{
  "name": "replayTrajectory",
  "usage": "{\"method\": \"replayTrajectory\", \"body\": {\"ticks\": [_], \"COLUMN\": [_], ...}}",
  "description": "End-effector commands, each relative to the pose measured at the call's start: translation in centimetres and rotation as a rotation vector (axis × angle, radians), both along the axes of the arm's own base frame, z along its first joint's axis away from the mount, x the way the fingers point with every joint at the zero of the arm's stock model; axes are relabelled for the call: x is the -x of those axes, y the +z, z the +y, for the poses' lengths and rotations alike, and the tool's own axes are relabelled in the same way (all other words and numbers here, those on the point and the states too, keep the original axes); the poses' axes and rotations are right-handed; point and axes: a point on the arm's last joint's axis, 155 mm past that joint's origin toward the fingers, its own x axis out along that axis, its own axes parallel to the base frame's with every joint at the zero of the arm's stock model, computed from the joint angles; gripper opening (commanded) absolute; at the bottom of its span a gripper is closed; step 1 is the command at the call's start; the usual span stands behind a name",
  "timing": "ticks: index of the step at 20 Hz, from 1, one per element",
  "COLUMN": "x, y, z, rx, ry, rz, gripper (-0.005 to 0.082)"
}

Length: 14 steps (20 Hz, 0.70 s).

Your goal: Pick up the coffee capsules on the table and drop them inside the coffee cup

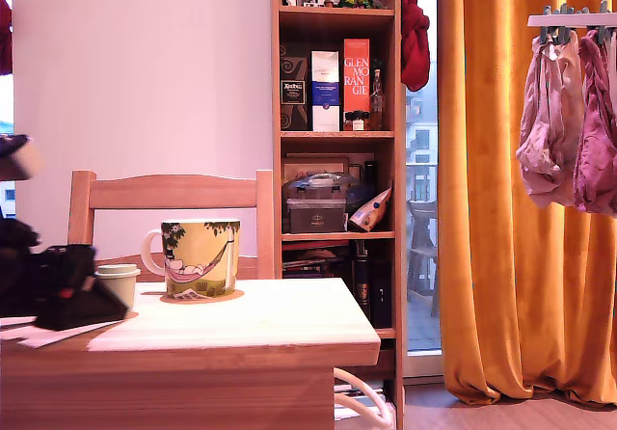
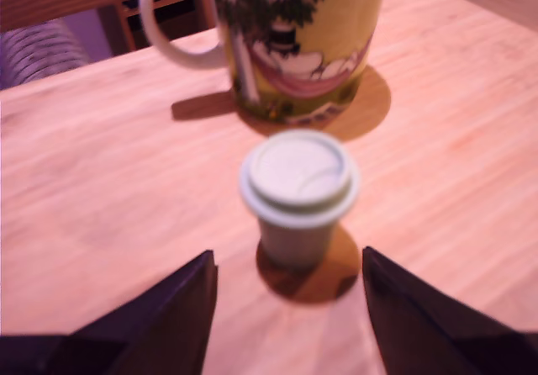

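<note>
From the exterior view, the tabletop [image 1: 289, 319] is light wood with a thick pale edge, standing in a room with a white wall. A slatted wooden chair [image 1: 169, 194] stands behind it. A tall bookshelf [image 1: 337, 112] holds boxes, bottles and a plastic container. An orange curtain [image 1: 511, 208] hangs at the exterior view's right, with pinkish laundry [image 1: 569, 131] clipped on a rack before it. My pincer [image 1: 82, 295] is a dark mass low at the exterior view's left, over the tabletop's edge. The coffee capsule [image 1: 118, 282] stands upright just beside it, partly covered by my black body. The coffee cup [image 1: 201, 256] stands on the bare wood [image 1: 202, 297], close to the capsule on the exterior view's right, its white handle turned toward the capsule.

From the wrist view, my two dark fingers [image 2: 160, 324] are spread wide and hold nothing. The coffee capsule [image 2: 298, 194] stands upright on the bare wood ahead of the gap, not touching either finger, its wide flat rim uppermost. Beyond it the coffee cup [image 2: 294, 47] stands near but apart from the capsule. Nothing lies between my fingers and the capsule. Part of the chair shows past the tabletop [image 2: 101, 182].
</note>
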Motion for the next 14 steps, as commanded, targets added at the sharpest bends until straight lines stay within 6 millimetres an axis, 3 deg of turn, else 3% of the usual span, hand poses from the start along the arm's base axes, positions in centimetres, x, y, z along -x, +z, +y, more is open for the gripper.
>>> {"method": "replayTrajectory", "body": {"ticks": [1, 9, 14], "x": [-0.16, -1.07, -0.72], "y": [-0.49, 0.25, -0.39], "z": [0.01, -0.33, -0.30], "rx": [-0.005, -0.012, -0.018], "ry": [-0.003, -0.015, -0.018], "rz": [0.009, -0.016, 0.013], "gripper": [0.0510, 0.0510, 0.0490]}}
